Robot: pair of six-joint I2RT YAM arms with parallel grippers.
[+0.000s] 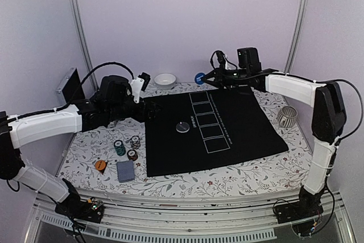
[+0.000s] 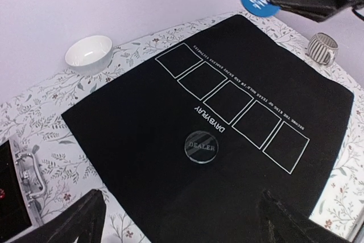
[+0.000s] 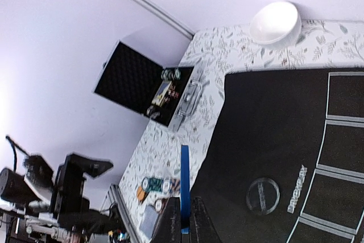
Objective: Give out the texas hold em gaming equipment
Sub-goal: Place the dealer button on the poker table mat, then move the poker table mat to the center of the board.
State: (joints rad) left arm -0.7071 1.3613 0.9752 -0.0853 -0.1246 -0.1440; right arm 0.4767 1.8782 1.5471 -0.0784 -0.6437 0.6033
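"Starting with the big black felt mat (image 1: pixel 227 135), which step is in hand?"

"Placing a button, I'd judge. The right gripper (image 3: pixel 183 223) is clamped on the blue round disc (image 3: pixel 184 180), edge-up between its fingers, with the mat's far edge below. Next it needs lowering to a seat and letting go."

"And the left gripper (image 2: pixel 187 226)?"

"Spread wide and empty. The clear round dealer button (image 2: pixel 202 145) lies on the mat ahead of it."

"Counts?"

"Five white card outlines. Near the left gripper's own side sit three striped-edge chip stacks (image 1: pixel 119 147), one grey-blue card deck (image 1: pixel 125 171) and one orange disc (image 1: pixel 100 165)."
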